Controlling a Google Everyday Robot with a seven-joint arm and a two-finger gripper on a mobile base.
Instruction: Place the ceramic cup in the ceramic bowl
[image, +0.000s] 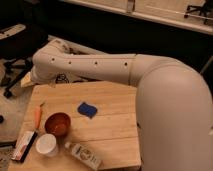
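The white ceramic cup (46, 144) stands upright near the front left corner of the wooden table (117, 127). The reddish-brown ceramic bowl (58, 124) sits just behind it and to its right, almost touching it; it looks empty. My white arm (100, 67) reaches from the right across the table's far edge to its back left corner. My gripper is only partly in view: its fingers stick out past the arm's rounded end (44, 67), well behind the cup and bowl.
An orange carrot (37, 116) lies left of the bowl. A blue sponge (87, 109) lies mid-table. A white labelled bottle (83, 155) lies at the front edge. A flat red and white packet (23, 145) lies left of the cup. An office chair (15, 55) stands far left.
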